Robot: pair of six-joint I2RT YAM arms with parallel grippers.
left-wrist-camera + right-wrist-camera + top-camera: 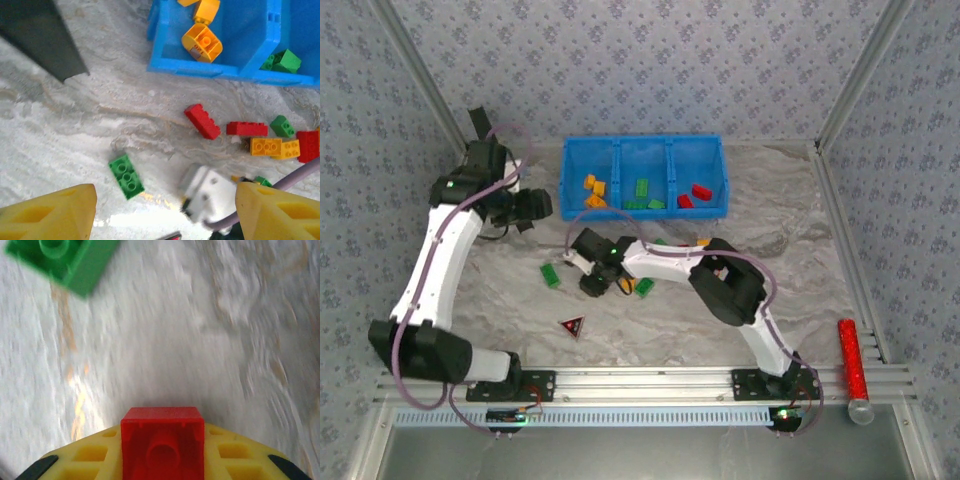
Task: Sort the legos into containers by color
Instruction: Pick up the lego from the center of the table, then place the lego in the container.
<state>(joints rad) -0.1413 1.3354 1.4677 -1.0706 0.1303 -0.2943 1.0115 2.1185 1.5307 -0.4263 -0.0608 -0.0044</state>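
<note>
My right gripper (162, 450) is shut on a red lego (162, 440), held just above the table. In the top view it (592, 280) hangs low over the table's middle, between a green lego (551, 274) and another green one (644, 288). The first green lego (62, 260) lies ahead of it to the left. My left gripper (165, 215) is open and holds nothing, hovering left of the blue bin (643, 150). Below it lie a green lego (126, 176), two red legos (202, 121), an orange pair (275, 147) and a small green one (282, 126). The bin holds orange (592, 190), green (642, 188) and red (698, 192) legos in separate compartments.
A dark red-edged triangle (572, 325) lies near the front, left of centre. A red glittery tube (850, 355) rests along the right frame rail. The right arm's white body (207, 192) stays to the right of my left gripper. The table cover is crumpled grey-white sheeting.
</note>
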